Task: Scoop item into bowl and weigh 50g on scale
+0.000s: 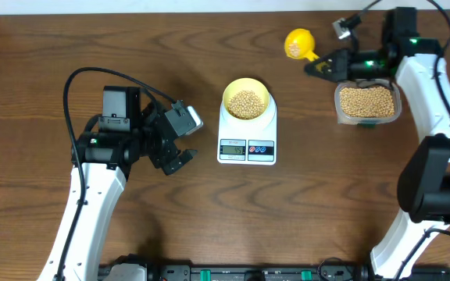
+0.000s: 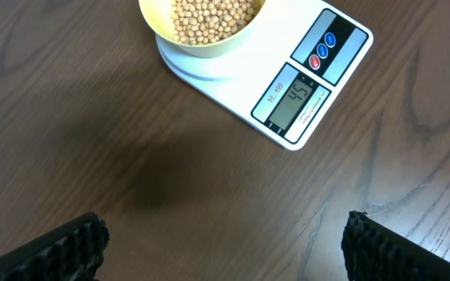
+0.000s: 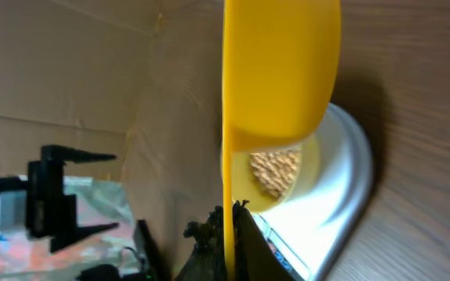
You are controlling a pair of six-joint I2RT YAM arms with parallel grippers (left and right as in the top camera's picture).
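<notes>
Most beans [image 1: 246,104] in bowl [image 1: 246,81], scale [image 2: 237,90] read near 45, top-up remained; right gripper [image 1: 321,65] clenched on loaded scoop [image 1: 297,43], left gripper [image 1: 180,161] released

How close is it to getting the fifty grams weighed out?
Mostly done: the bowl sits on the scale with beans in it, and the display seems to read 45. In hand: the right gripper holds the yellow scoop near the tub. Left: a small top-up.

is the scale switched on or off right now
On. The scale has dark digits on its display, apparently 45, in the left wrist view, with the bowl of beans sitting on its platform.
</notes>
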